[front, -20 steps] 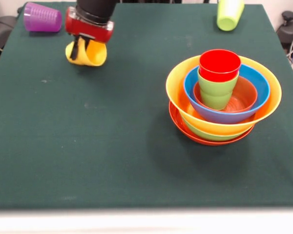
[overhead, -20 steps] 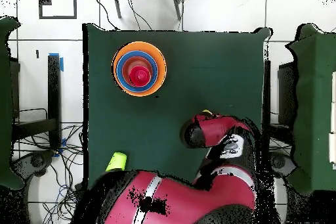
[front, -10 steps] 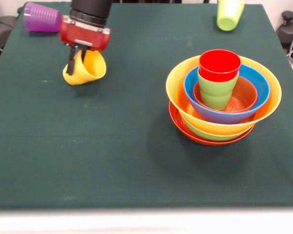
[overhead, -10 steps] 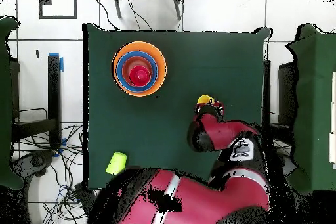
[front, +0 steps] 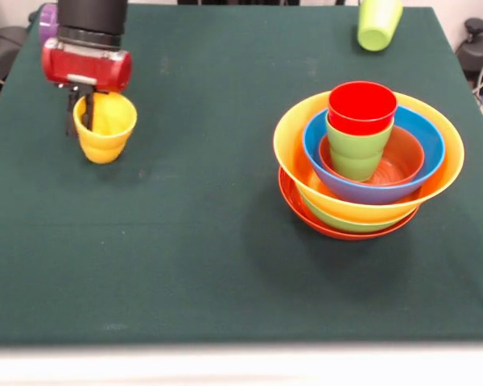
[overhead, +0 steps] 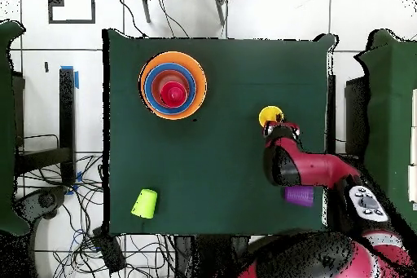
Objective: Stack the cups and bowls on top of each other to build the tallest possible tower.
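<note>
Front and overhead views of the green tabletop. You see the tool closed on the rim of the yellow cup: one dark finger runs down outside the rim and the other lies inside the mouth. The cup hangs upright, mouth up; you cannot tell from the front view whether its base touches the cloth. In the overhead view the yellow cup shows as a round yellow disc at the tip of the arm.

The tower stands well apart from the tool. You see a wide red-orange bowl at the bottom, a green bowl in it, then the large orange-yellow bowl, the blue bowl and the small orange bowl. A light green cup stands upright in the small orange bowl, with the red cup nested in it.

A second light green cup lies on its side at the far edge of the tabletop. The purple cup shows only in part behind the arm in the front view; in the overhead view the purple cup lies on its side just beside the arm.
</note>
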You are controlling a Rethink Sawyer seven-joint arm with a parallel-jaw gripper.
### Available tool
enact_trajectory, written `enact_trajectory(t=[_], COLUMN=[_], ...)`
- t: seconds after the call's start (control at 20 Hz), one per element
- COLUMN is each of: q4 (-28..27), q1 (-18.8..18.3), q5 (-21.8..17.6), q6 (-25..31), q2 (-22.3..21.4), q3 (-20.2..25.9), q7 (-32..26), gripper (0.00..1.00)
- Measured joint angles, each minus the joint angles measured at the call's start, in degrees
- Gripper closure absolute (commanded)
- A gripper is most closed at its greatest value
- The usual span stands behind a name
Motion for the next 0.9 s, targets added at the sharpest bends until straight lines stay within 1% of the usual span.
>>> enact_trajectory(t=[0.1, 0.25, 0.3, 0.4, 0.65, 0.7, 0.9], q4=[0.2, 0.3, 0.2, 0.2, 0.1, 0.0, -0.7], q1=[-4.0, -6.0, -7.0, -7.8, -7.2, -6.4, -4.1], q5=[0.0, -0.2, -0.6, -1.4, -4.3, -5.2, -6.6], q6=[0.3, 0.3, 0.3, 0.3, -0.4, -1.4, -4.2], q2=[0.6, 1.0, 1.3, 1.6, 2.3, 2.4, 2.7], q3=[3.9, 6.2, 7.6, 9.0, 10.7, 10.8, 10.8], q7=[0.0, 0.0, 0.0, 0.0, 0.0, 0.0, 0.0], gripper=[1.00, 1.00, 1.00, 1.00, 1.00, 1.00, 1.00])
